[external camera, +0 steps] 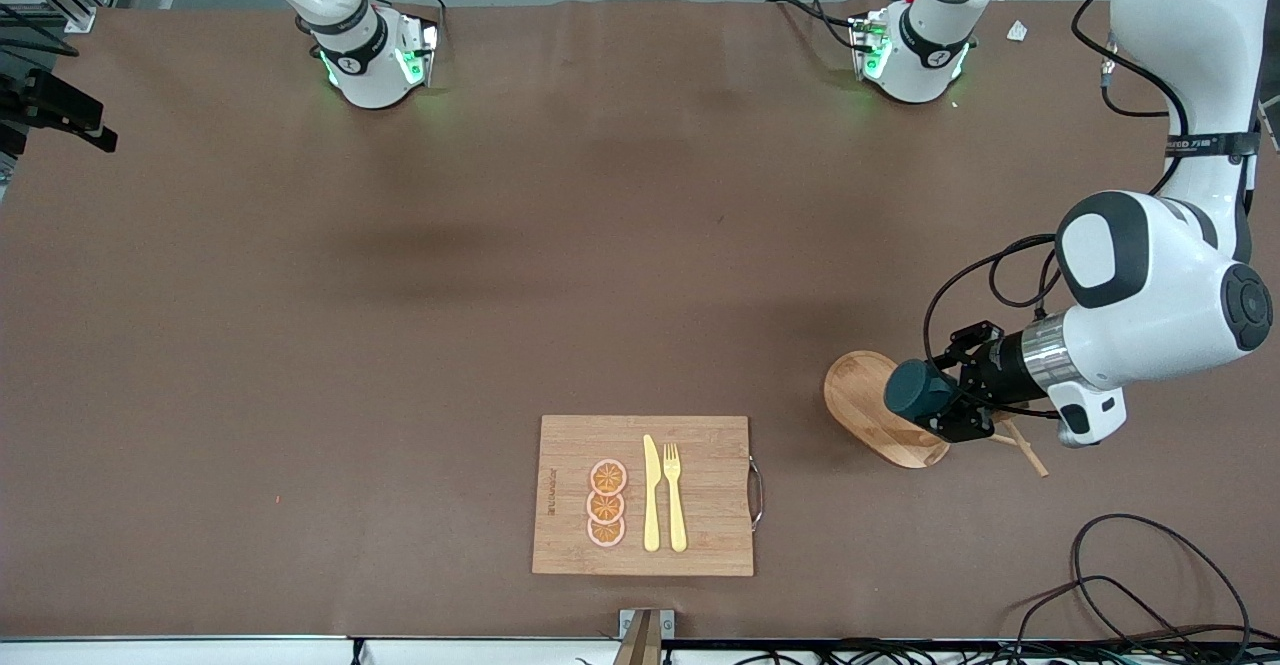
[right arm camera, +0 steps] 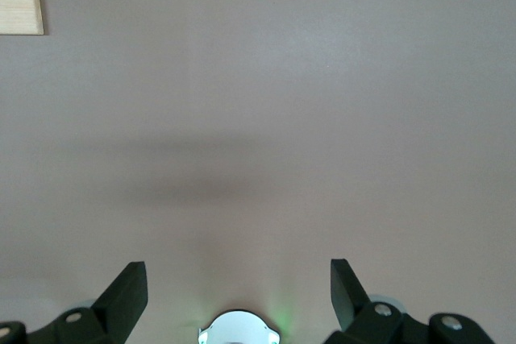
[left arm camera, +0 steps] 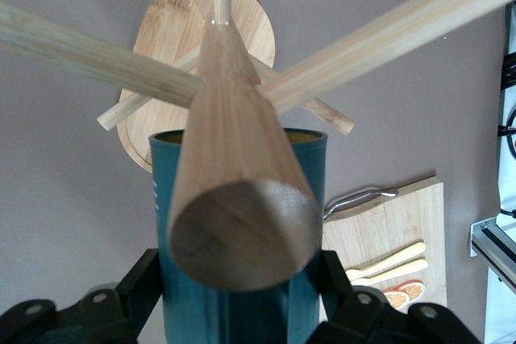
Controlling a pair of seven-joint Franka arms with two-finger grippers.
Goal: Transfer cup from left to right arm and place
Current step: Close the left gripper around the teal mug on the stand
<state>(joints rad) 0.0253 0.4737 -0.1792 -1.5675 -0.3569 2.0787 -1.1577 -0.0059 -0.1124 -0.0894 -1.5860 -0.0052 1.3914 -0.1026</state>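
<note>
The dark teal cup [external camera: 913, 388] is held on its side by my left gripper [external camera: 938, 403], which is shut on it high above the wooden peg rack's oval base [external camera: 862, 397]. In the left wrist view the cup [left arm camera: 184, 312] sits between the black fingers [left arm camera: 139, 283], with a strip of its yellow inside at the rim [left arm camera: 308, 136]. The rack's thick post [left arm camera: 234, 215] and thin pegs [left arm camera: 379, 42] cross in front of it. My right gripper [right arm camera: 238, 275] is open and empty, high over bare table, at the far left edge of the front view.
A bamboo cutting board [external camera: 710, 530] lies near the front edge with a yellow knife [external camera: 651, 493], a yellow fork [external camera: 674, 495] and orange slices [external camera: 606, 503]. Black cables [external camera: 1130, 585] lie at the front corner by the left arm.
</note>
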